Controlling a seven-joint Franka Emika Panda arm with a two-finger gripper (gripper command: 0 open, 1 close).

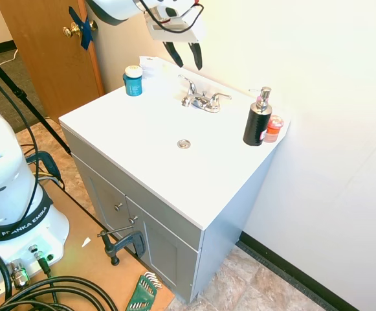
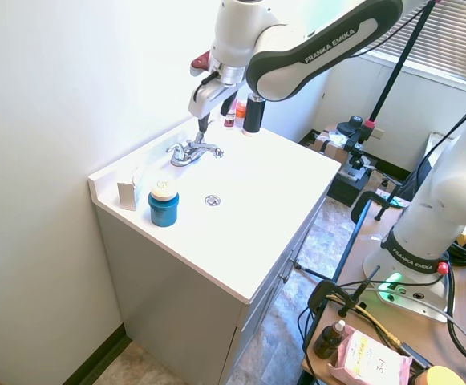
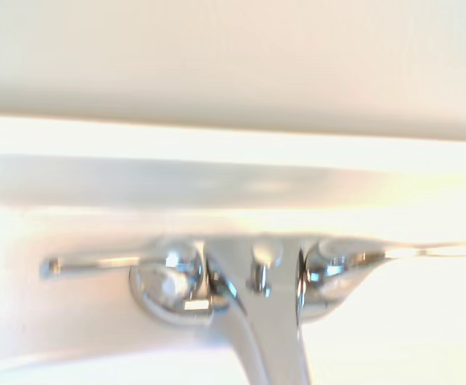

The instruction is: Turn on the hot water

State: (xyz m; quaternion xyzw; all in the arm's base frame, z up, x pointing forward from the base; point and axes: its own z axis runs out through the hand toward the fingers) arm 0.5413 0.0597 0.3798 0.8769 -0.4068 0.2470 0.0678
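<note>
White and glossy, our worktop point(image 1: 142, 136) tops a grey cabinet, with a round metal drain point(image 1: 184, 144) at its middle. At the back wall sits the chrome faucet point(image 1: 202, 100), two slim lever handles flaring outward from a central spout. We hang our hand point(image 1: 186, 54) above it, fingers parted, holding nothing. "FRANKA EMIKA" runs along our arm.

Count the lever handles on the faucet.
2. One handle sticks out to one side of the spout, the other handle to the opposite side. None looks hidden.
</note>
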